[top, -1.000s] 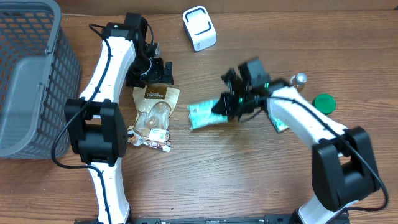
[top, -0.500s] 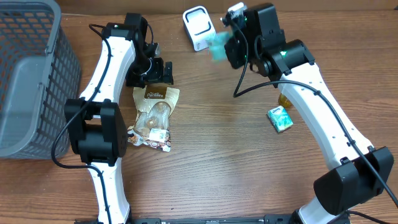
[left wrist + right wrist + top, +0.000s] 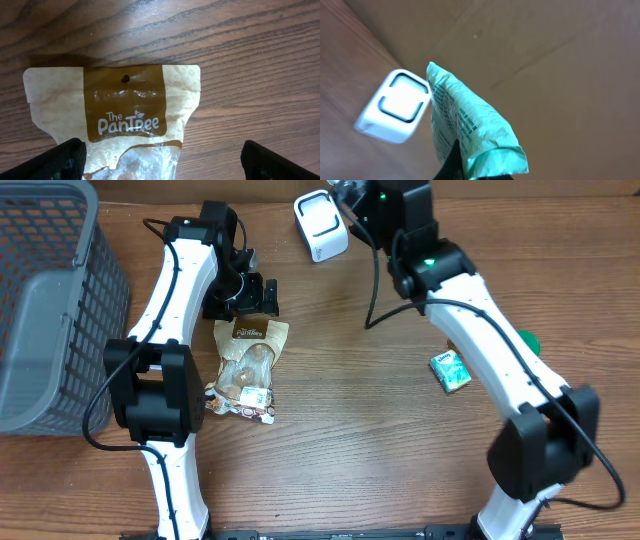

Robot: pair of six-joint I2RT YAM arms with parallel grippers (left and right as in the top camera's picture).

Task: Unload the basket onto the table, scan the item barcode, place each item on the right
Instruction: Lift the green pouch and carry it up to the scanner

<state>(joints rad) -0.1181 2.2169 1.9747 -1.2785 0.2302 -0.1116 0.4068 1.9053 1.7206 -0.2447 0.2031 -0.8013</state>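
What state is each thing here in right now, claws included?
left gripper: open, over the snack bag.
right gripper: shut on the green packet, raised.
green packet: held up, near the scanner.
snack bag: lying flat on the table.
scanner: standing on the table.
small green box: lying loose on the table.

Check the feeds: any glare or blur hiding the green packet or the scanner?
Right wrist: green packet sharp; scanner behind it soft, its window blown out white. Left wrist: snack bag crisp, slight sheen near its top. Overhead: even light, moving right arm blurred.
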